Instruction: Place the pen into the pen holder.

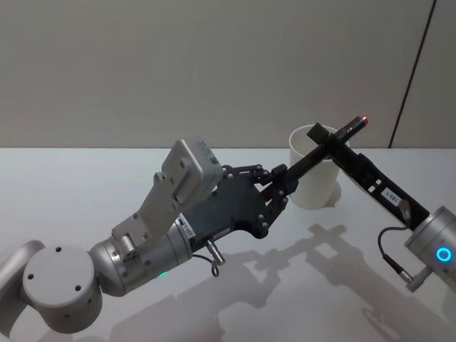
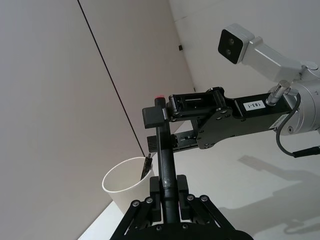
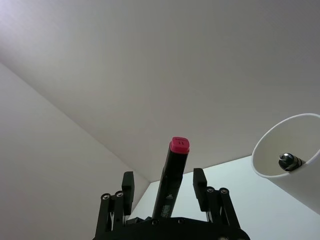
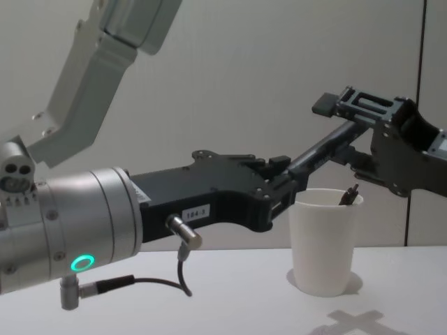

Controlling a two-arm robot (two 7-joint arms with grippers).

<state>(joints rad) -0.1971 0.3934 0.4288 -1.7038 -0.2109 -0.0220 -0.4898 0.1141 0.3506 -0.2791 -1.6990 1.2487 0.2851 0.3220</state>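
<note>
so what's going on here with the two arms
Both arms meet at a black pen with a red end above a white paper cup on the table. The left gripper clamps the pen's lower part. The right gripper has its open fingers either side of the red end. Something dark already pokes out of the cup.
</note>
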